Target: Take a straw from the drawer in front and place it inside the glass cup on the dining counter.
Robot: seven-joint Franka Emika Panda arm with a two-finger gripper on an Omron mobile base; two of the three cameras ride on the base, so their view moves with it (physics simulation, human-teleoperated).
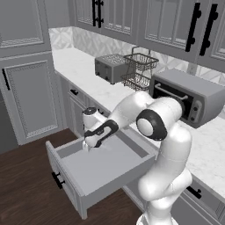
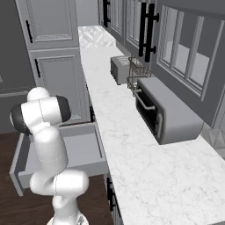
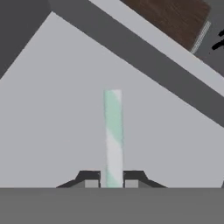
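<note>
Pinching down narrowly, the gripper (image 3: 113,183) is holding the straw (image 3: 113,135) between its two dark fingertips (image 3: 91,180), the jaws standing almost fully closed with only the thin stick between them. Seen from the hand camera, the straw is running straight away from the fingers, pale white with faint green stripes, its far end lying over the flat grey floor of the drawer (image 3: 52,109); whether that end is touching the floor or hanging just above it cannot be told. In the left base view the gripper (image 1: 88,146) is pointing downward inside the open drawer (image 1: 105,169), near its back left corner, with the hand tilting slightly and the forearm reaching out from the bent elbow above the drawer's right side. The drawer is standing pulled well out from the cabinets, its front panel with the short black handle (image 1: 57,180) facing the dark wooden floor (image 1: 26,193). Behind the arm, on the marble worktop (image 1: 206,149), a toaster (image 1: 110,68), a wire basket (image 1: 139,68) and a small oven (image 1: 189,96) are sitting in a row. In the right base view the arm's shoulder is rising in front of the drawer (image 2: 83,149).
</note>
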